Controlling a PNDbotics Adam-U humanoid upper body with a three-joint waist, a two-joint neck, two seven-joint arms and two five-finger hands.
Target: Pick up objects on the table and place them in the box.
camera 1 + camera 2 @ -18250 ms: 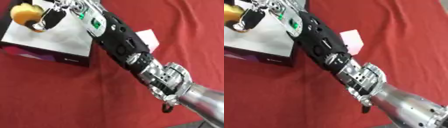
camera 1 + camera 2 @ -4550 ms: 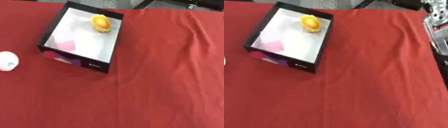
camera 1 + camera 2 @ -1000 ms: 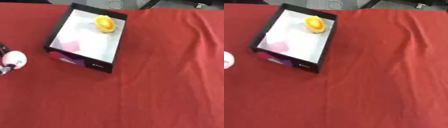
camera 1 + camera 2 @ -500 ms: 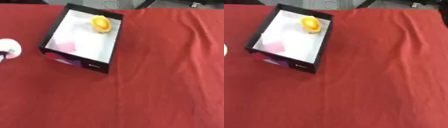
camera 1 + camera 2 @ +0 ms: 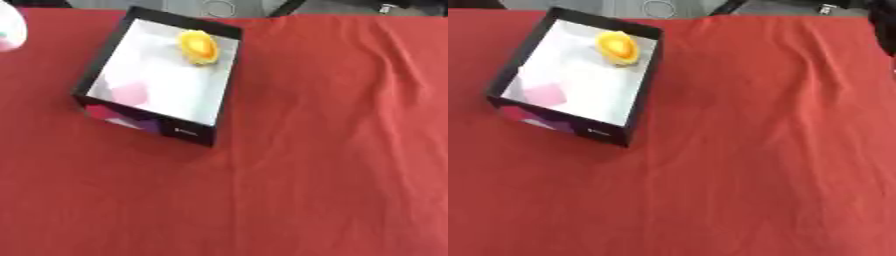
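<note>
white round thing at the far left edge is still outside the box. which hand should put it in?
Probably the left. The white round object is held in the air by the left hand at the left edge of the view, left of the black box. Neither hand shows clearly.

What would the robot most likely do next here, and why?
Probably bring the pale round thing at the left edge across and over the box. It is held in the air outside the box beside its far left corner, while the yellow object and a pink item already lie inside. No robot hand clearly shows.
</note>
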